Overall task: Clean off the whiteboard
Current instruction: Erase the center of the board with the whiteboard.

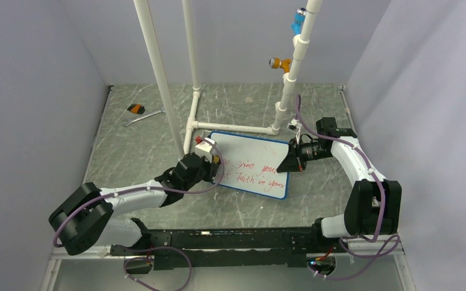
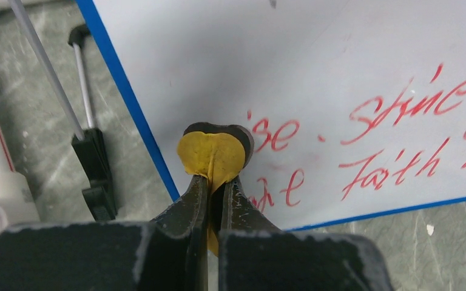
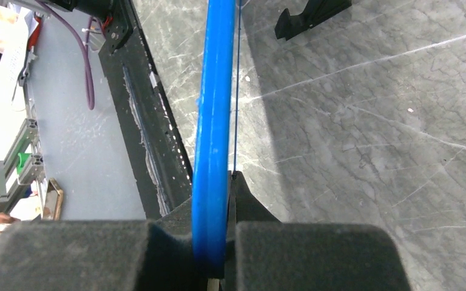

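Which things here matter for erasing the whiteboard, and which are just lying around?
In the job: whiteboard; yellow eraser in the left pincer; right pincer clamping its edge.
Lying about: wrench; small orange-and-black object; white pipe frame.

**Legible text: red handwriting on the whiteboard, two lines.**

Left wrist view: the upper line reads "…se · shine", and the strokes after it are cut by the right frame edge. The lower line reads "…ne faith", cut off the same way. A yellow pad sits at the left end of both lines, so any letters behind it cannot be read. Top view, small and only roughly legible: the upper line ends "shine your" and the lower "faith in your". Markings elsewhere are too small to read.
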Tool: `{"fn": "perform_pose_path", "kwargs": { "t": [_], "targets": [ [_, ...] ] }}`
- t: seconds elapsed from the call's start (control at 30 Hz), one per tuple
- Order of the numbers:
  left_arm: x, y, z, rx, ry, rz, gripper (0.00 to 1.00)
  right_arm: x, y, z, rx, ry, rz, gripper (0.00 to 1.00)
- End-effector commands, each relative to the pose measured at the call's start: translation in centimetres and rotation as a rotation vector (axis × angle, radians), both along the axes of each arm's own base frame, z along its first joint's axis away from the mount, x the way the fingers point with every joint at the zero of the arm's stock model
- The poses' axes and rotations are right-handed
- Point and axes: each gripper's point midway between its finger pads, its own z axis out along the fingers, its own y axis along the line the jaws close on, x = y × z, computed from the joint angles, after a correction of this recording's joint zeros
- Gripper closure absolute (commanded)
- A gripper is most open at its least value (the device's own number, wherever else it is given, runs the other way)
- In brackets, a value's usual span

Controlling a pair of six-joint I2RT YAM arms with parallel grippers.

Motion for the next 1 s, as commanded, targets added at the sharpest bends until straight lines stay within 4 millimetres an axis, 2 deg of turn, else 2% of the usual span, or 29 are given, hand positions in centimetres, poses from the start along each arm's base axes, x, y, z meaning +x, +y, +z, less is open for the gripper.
{"fn": "perform_pose_path", "kwargs": {
  "t": [0.0,0.1,0.17,0.27,0.47,0.6,0.67,0.73,0.83,0.97],
  "targets": [
    [-2.8,0.8,-4.9,0.02,0.129,-0.031,1.0,-0.3,0.8,1.5,0.038,-0.048,0.05,1.0],
    [-3.3,0.9,-5.6,0.022,0.147,-0.032,1.0,-0.3,0.8,1.4,0.038,-0.046,0.05,1.0],
    [-3.0,0.6,-4.9,0.012,0.131,-0.038,1.0,-0.3,0.8,1.4,0.037,-0.045,0.049,1.0],
    [-1.8,-0.1,-2.8,0.01,0.077,-0.04,1.0,-0.2,0.8,1.4,0.037,-0.042,0.047,1.0],
    [1.9,-0.7,3.5,-0.025,-0.051,-0.007,1.0,-0.3,0.8,1.4,0.037,-0.044,0.048,1.0],
    [3.3,-0.4,5.7,-0.039,-0.088,0.006,1.0,-0.3,0.8,1.4,0.039,-0.045,0.049,1.0],
    [3.4,-0.3,5.5,-0.036,-0.079,0.002,1.0,-0.3,0.8,1.5,0.039,-0.049,0.049,1.0],
    [3.2,-0.2,4.3,-0.032,-0.053,-0.002,1.0,-0.4,0.8,1.5,0.039,-0.051,0.05,1.0],
    [2.1,-0.1,1.8,-0.038,0.009,-0.016,1.0,-0.4,0.8,1.5,0.041,-0.053,0.052,1.0],
    [-0.3,0.1,-2.1,-0.059,0.108,-0.051,1.0,-0.4,0.8,1.5,0.04,-0.05,0.051,1.0]
  ]
}}
